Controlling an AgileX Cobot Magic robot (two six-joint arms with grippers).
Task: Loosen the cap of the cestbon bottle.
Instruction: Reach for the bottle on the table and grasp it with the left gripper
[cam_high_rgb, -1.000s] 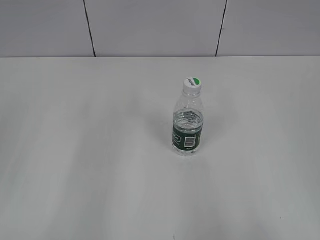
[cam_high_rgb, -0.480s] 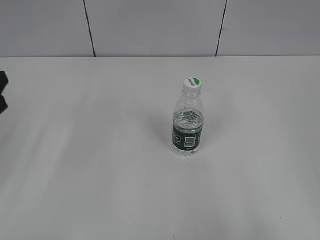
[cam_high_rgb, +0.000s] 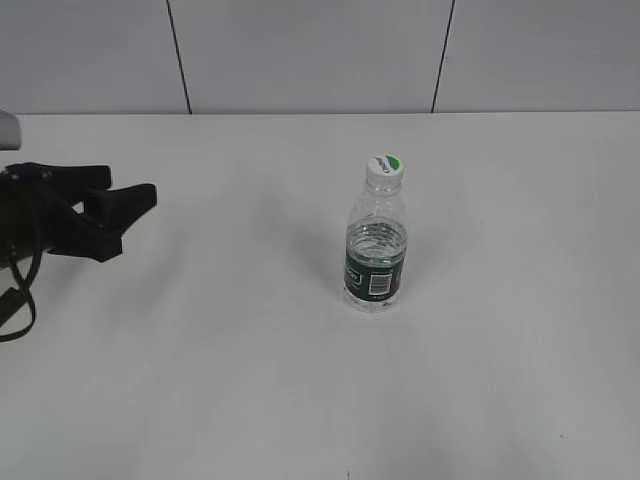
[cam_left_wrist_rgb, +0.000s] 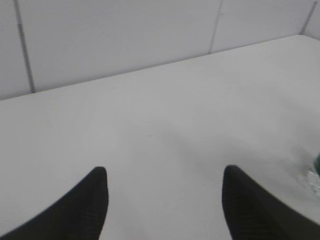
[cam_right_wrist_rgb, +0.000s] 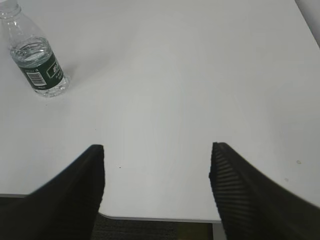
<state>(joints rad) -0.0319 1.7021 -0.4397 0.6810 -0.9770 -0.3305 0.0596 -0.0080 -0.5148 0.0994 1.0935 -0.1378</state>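
Note:
The cestbon bottle (cam_high_rgb: 376, 255) stands upright near the middle of the white table, clear and ribbed with a dark green label band. Its white cap (cam_high_rgb: 384, 169) with a green patch sits on the neck. The bottle also shows in the right wrist view (cam_right_wrist_rgb: 36, 60) at the top left, its cap cut off by the frame edge. My left gripper (cam_high_rgb: 135, 205) is open and empty at the table's left, well apart from the bottle; its jaws show in the left wrist view (cam_left_wrist_rgb: 164, 172). My right gripper (cam_right_wrist_rgb: 157, 150) is open and empty over the table's near edge, out of the exterior view.
The white table (cam_high_rgb: 250, 350) runs back to a grey panelled wall (cam_high_rgb: 300, 50). In the right wrist view the table's near edge (cam_right_wrist_rgb: 160, 218) shows with dark floor below it. A sliver of the bottle shows at the right edge of the left wrist view (cam_left_wrist_rgb: 316, 167).
My left arm has come into the exterior view from the left edge and moved right toward the bottle. The bottle has not moved.

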